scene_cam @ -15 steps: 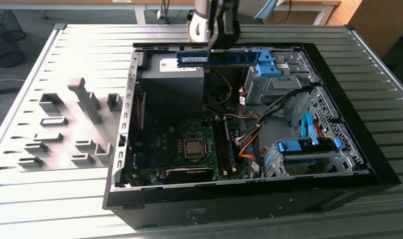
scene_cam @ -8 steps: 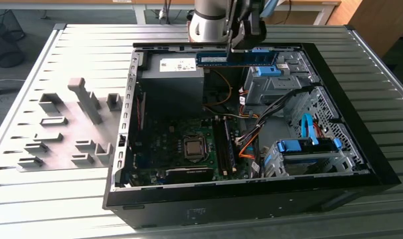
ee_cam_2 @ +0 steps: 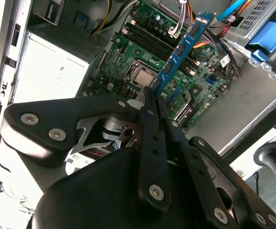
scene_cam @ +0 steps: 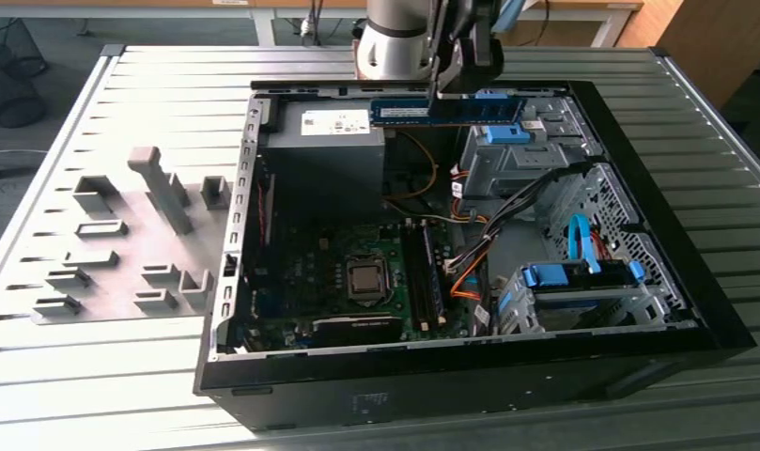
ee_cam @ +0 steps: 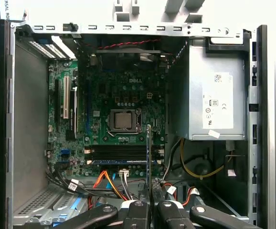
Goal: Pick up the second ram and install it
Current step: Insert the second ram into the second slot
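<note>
Mid-carry, seemingly: clamps the second ram in the gripper over the case's edge by the power supply, crosswise to the memory slots; needs turning.

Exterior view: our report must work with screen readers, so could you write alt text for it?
The gripper holds the second ram level above the far end of an open computer case. Grey fixture blocks stand on the slatted table at the exterior view's left.
</note>
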`<state>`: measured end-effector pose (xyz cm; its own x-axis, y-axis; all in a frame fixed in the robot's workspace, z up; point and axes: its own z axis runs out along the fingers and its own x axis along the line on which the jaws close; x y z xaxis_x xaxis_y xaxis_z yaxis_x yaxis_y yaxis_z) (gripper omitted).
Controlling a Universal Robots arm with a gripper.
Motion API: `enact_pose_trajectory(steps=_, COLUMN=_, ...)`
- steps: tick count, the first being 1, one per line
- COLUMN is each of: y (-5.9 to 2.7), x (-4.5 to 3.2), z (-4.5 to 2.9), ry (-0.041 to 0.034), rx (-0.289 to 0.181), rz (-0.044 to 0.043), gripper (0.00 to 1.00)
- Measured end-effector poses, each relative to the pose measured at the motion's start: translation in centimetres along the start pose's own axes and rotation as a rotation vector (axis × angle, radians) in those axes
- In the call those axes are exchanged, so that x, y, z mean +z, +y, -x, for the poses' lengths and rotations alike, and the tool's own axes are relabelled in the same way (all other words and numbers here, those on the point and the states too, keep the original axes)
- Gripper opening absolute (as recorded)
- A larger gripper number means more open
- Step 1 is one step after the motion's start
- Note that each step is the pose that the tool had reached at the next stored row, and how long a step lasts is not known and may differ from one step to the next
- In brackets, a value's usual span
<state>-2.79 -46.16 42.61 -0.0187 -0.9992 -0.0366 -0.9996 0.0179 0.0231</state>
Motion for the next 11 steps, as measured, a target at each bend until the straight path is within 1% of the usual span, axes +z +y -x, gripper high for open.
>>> enact_pose_trajectory(steps=8, y=-0.03, x=0.0, z=0.0, ry=0.0, rx=0.001, rz=-0.0001, gripper=0.14)
enact_pose_trajectory(steps=11, y=-0.04, x=0.04, z=0.0, ry=-0.0002, rx=0.03, rz=-0.0011, gripper=0.14)
